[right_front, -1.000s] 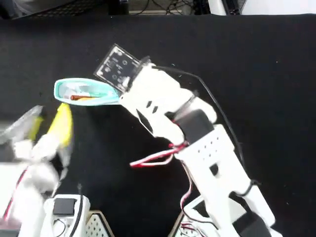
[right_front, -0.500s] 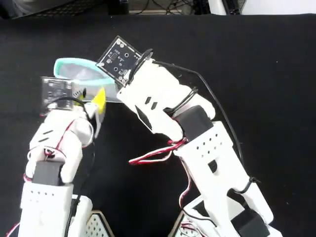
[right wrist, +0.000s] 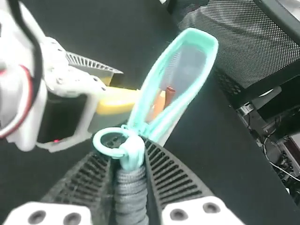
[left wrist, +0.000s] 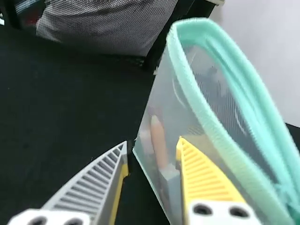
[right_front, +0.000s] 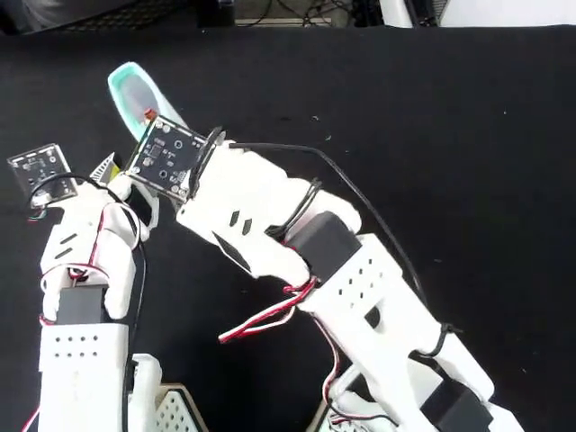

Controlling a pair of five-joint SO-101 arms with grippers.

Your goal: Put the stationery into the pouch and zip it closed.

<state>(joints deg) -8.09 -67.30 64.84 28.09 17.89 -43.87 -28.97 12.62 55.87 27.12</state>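
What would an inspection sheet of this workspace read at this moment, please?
Surface: black table.
Job's things: translucent pouch with a teal zipper, mouth open; orange pencil inside it.
Clutter: nothing seen.
Grippers: right pincer shut on the zipper pull; left pincer open, with nothing between its fingers.
Cables: red and white wires hang off the right arm; a black cable runs along it.
Surroundings: mesh chair behind the table; pale wall.
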